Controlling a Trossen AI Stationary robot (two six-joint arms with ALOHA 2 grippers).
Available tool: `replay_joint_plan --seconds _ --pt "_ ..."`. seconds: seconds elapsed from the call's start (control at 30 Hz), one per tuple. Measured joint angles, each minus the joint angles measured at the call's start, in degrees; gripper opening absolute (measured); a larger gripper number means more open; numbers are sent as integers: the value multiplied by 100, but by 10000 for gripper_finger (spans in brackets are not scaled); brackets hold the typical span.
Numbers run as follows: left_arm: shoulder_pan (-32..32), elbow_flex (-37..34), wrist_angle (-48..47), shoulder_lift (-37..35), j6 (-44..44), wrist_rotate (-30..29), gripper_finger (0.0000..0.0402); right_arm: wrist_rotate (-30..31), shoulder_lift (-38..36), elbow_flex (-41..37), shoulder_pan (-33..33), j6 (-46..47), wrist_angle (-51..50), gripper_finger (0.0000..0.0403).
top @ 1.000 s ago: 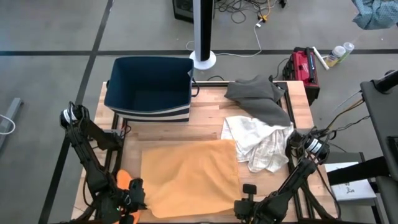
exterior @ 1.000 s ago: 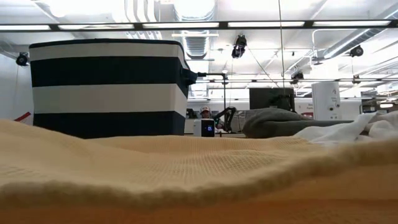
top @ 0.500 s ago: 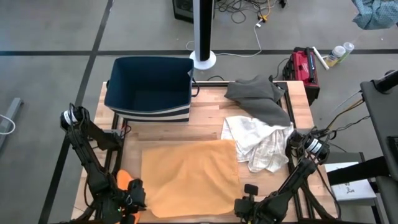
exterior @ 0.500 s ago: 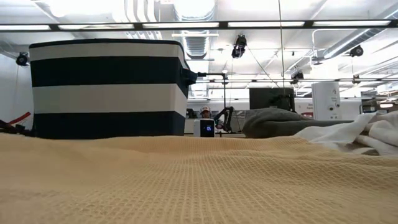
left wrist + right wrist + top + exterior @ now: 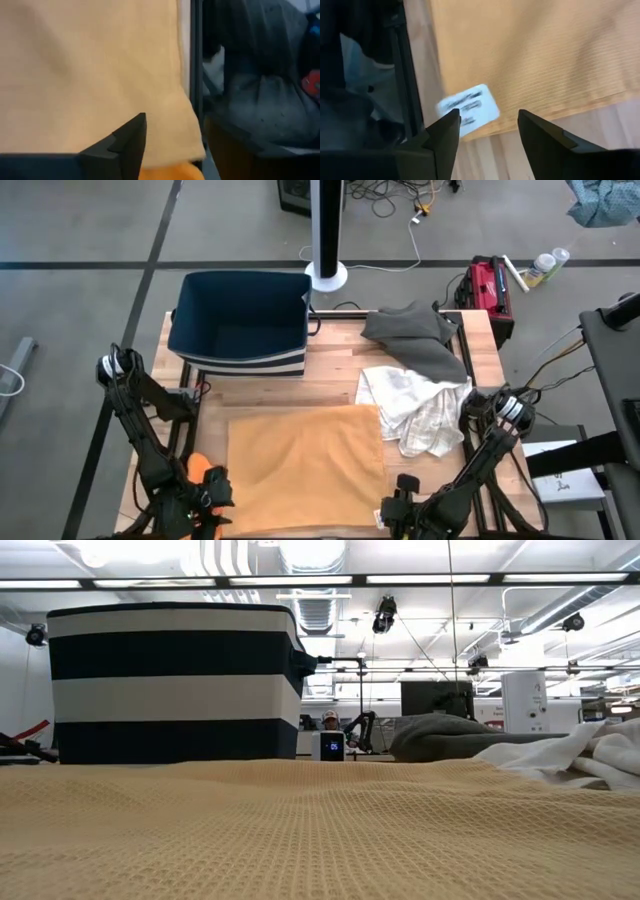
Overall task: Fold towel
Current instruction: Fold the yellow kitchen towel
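Note:
The tan towel (image 5: pixel 305 465) lies spread flat on the wooden table, near its front edge, and fills the foreground of the low view (image 5: pixel 320 830). My left gripper (image 5: pixel 215 498) stands over the towel's near left corner (image 5: pixel 192 145). Both of its fingers (image 5: pixel 131 137) show, with nothing between them, and I read the gripper as open. My right gripper (image 5: pixel 489 114) is open over the near right corner, where a white label (image 5: pixel 468 107) is sewn on. Its fingers stand on either side of the label, holding nothing.
A navy and white striped basket (image 5: pixel 240 320) stands at the far left. A grey cloth (image 5: pixel 415 335) and a white checked cloth (image 5: pixel 415 410) lie heaped at the right, the white one touching the towel's far right corner. An orange thing (image 5: pixel 203 470) sits by my left gripper.
The towel's near edge stood raised as a ridge in front of the low camera a second ago. It has since dropped and lies flat, so the towel is spread level on the table. Both arms have stayed about where they were.

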Motion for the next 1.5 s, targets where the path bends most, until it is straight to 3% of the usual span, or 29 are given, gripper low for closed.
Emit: replay_joint_plan --seconds 0.23,0.4,0.73,0.97,1.1,1.37,1.5 --pt "0 -2 590 336 606 -805 208 259 267 -12 -55 -64 372 186" --pt "18 -2 1208 755 967 -804 195 212 624 -15 -112 -111 310 180" --pt "70 -2 1157 1266 800 -802 171 367 568 -20 -281 279 -922 168" --pt "81 -2 1275 1233 809 -832 174 275 568 -18 -275 -132 -57 162" --pt "96 -2 1455 1262 958 -1011 182 256 664 -79 -369 -151 -68 155" --pt "133 -2 1588 1362 1119 -1092 190 380 661 -197 -634 398 -1431 148" --pt "144 -2 1584 1362 1125 -1148 187 415 570 -144 -621 465 -1504 151"
